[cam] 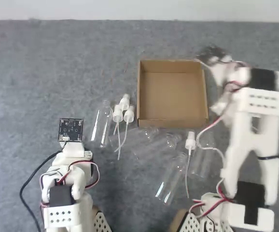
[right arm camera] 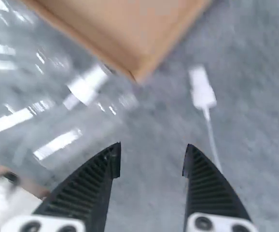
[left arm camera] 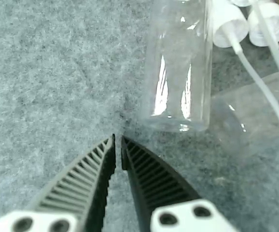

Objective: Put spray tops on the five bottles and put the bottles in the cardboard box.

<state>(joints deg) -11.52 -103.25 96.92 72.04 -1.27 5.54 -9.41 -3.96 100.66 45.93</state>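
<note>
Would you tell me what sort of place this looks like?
Likely a robotics test bench: grey felt-like table cover, left arm and right arm, clear bottles beside a cardboard box.

Light: bright, soft and even, coming from overhead.
Grey mat (cam: 43, 63): lit flat from side to side, paling a touch toward the far edge.
Shadows: faint and short. Thin darker band inside the cardboard box (cam: 172, 92) along its walls, and a soft dim patch on the mat just ahead of the left gripper (left arm camera: 118, 140).
Glare, left wrist view: two tall white streaks down the clear bottle (left arm camera: 178, 67), and spray tops (left arm camera: 229, 29) close to blown out.
Glare, right wrist view: long white flashes slashing across the bottles (right arm camera: 57, 111).
</note>
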